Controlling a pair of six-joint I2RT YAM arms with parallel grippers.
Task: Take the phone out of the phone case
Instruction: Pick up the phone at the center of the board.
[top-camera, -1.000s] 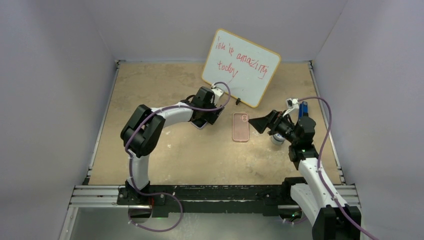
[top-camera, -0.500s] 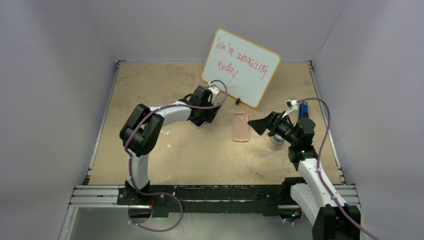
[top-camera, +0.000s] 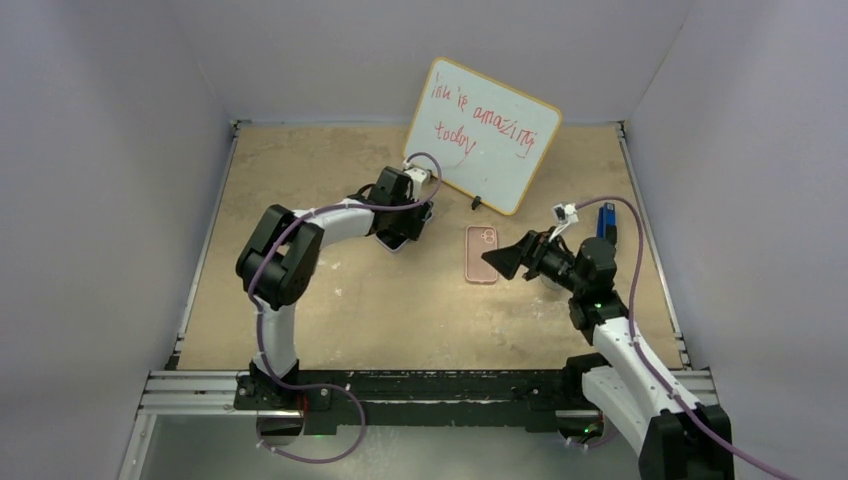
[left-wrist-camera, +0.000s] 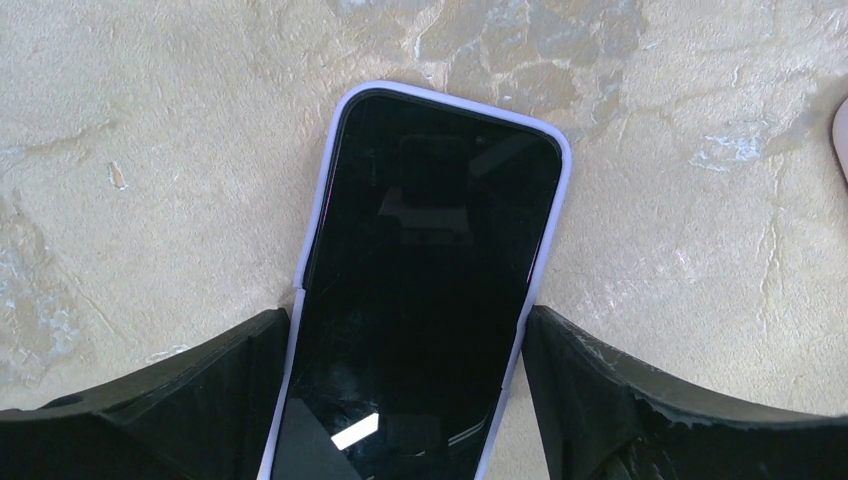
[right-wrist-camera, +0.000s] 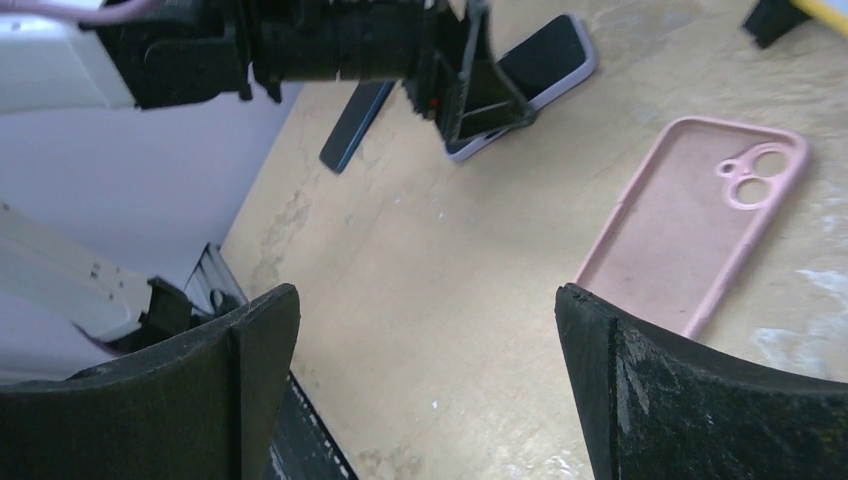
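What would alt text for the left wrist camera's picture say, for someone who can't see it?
A dark-screened phone in a lilac case lies face up on a tan table. Two black fingers of the left gripper flank its sides at the bottom of the frame; whether they press it is unclear.

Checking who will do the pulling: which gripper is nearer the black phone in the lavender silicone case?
Left. The left gripper straddles the black phone in its lavender silicone case, fingers against both sides. The right gripper hangs open beyond the empty pink case.
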